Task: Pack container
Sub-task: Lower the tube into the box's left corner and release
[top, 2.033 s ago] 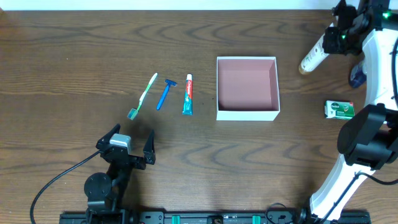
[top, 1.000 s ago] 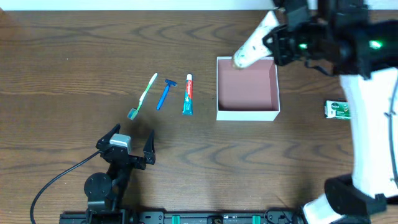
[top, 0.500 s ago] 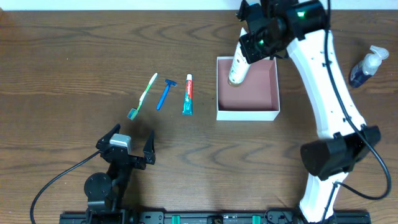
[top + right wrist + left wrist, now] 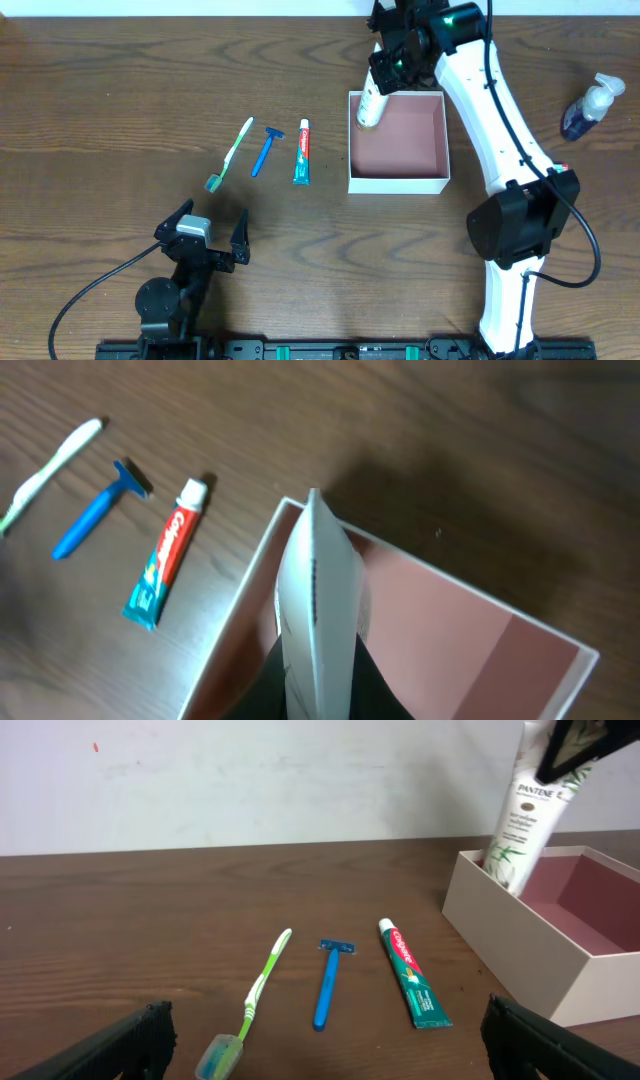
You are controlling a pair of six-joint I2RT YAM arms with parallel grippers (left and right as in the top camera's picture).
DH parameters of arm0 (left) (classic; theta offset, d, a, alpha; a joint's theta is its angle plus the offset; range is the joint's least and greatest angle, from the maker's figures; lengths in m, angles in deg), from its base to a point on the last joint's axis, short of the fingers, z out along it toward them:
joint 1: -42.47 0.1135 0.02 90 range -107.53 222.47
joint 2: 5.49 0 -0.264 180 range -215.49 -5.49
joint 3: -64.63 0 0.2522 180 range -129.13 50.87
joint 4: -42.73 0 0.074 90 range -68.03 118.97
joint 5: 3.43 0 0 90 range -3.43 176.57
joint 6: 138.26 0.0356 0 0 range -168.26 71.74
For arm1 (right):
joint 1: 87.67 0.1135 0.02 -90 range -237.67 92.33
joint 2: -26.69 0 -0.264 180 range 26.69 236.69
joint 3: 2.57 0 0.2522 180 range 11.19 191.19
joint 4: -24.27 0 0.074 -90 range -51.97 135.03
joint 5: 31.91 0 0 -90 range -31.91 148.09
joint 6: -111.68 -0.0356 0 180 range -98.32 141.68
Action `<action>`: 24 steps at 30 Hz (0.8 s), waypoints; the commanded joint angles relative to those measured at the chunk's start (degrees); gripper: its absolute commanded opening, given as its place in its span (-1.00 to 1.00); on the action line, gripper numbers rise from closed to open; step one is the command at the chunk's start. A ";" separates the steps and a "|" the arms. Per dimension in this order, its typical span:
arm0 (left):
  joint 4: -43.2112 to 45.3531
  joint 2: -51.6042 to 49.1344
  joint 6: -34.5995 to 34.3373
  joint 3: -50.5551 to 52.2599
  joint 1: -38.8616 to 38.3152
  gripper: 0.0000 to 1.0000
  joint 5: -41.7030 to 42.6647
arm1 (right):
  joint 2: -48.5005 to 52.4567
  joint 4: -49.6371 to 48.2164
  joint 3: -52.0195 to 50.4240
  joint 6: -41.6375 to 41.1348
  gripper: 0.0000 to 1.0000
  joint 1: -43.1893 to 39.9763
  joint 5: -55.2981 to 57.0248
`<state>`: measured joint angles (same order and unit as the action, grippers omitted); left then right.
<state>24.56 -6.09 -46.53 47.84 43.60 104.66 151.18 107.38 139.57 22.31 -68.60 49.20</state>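
Zero items released: right gripper (image 4: 388, 62) clamps Pantene tube (image 4: 370, 105) standing inside container (image 4: 398, 184); toothbrush (image 4: 232, 150), razor (image 4: 265, 151), toothpaste (image 4: 302, 153) lie outside; left gripper (image 4: 214, 211) idle, jaws spread.

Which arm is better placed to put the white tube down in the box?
Right. The right gripper grips the white tube, whose lower end is inside the container's corner. The left gripper sits open and empty, far from the container.
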 commanded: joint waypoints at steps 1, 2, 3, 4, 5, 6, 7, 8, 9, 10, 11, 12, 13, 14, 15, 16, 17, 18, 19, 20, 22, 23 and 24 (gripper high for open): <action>-0.61 0.31 0.15 1.68 0.37 0.96 0.74 | -0.59 -1.22 0.44 -1.03 -0.90 1.73 -0.50; -0.61 0.31 0.15 1.68 0.37 0.96 0.74 | -0.59 -1.27 0.42 -1.03 -0.91 1.95 -0.50; -0.61 0.31 0.15 1.68 0.37 0.96 0.74 | -0.59 -1.38 0.31 -1.03 -0.91 2.08 -0.50; -0.61 0.31 0.15 1.68 0.37 0.96 0.74 | -0.59 -1.68 0.00 -1.03 -0.91 2.34 -0.48; -0.61 0.31 0.15 1.68 0.37 0.96 0.74 | -0.59 -1.90 -0.22 -1.03 -0.91 2.54 -0.48; -0.61 0.31 0.15 1.68 0.37 0.96 0.74 | -0.59 -2.05 -0.39 -1.03 -0.91 2.73 -0.28; -0.61 0.31 0.15 1.68 0.37 0.96 0.74 | -0.59 -2.32 -0.66 -1.03 -0.91 2.89 0.00; -0.61 0.31 0.15 1.68 0.37 0.96 0.74 | -0.59 -2.58 -0.96 -1.03 -0.91 2.99 0.33; -0.61 0.31 0.15 1.68 0.37 0.96 0.74 | -0.59 -2.75 -1.18 -1.03 -0.90 3.15 0.79; -0.61 0.31 0.15 1.68 0.37 0.96 0.74 | -0.59 -2.80 -1.33 -1.03 -0.89 3.30 1.27; -0.61 0.31 0.15 1.68 0.37 0.96 0.74 | -0.59 -2.86 -1.44 -1.03 -0.85 3.37 1.60; -0.61 0.31 0.15 1.68 0.37 0.96 0.74 | -0.59 -2.91 -1.51 -1.03 -0.78 3.39 1.88; -0.61 0.31 0.15 1.68 0.37 0.96 0.74 | -0.59 -2.93 -1.55 -1.03 -0.75 3.41 2.05; -0.61 0.31 0.15 1.68 0.37 0.96 0.74 | -0.59 -2.93 -1.55 -1.03 -0.73 3.45 2.05; -0.61 0.31 0.15 1.68 0.37 0.96 0.74 | -0.59 -2.93 -1.55 -1.03 -0.67 3.45 2.05; -0.61 0.31 0.15 1.68 0.37 0.96 0.74 | -0.59 -2.95 -1.55 -1.03 -0.60 3.45 2.05; -0.61 0.31 0.15 1.68 0.37 0.96 0.74 | -0.59 -2.95 -1.55 -1.03 -0.58 3.45 2.05; -0.61 0.31 0.15 1.68 0.37 0.96 0.74 | -0.59 -2.95 -1.57 -1.03 -0.57 3.45 2.08; -0.61 0.31 0.15 1.68 0.37 0.96 0.74 | -0.59 -2.95 -1.57 -1.03 -0.56 3.45 2.08; -0.61 0.31 0.15 1.68 0.37 0.96 0.74 | -0.59 -2.95 -1.57 -1.03 -0.54 3.45 2.10; -0.61 0.31 0.15 1.68 0.37 0.96 0.76 | -0.59 -2.95 -1.57 -1.03 -0.50 3.45 2.60; -0.61 0.31 0.15 1.68 0.37 0.96 0.74 | -0.59 -2.93 -1.55 -1.03 -0.48 3.45 2.99; -0.61 0.31 0.15 1.68 0.37 0.96 0.74 | -0.59 -2.93 -1.55 -1.03 -0.45 3.45 3.45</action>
<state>24.56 -6.09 -46.53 47.84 43.62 104.66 151.18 104.53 137.77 21.85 -65.67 51.13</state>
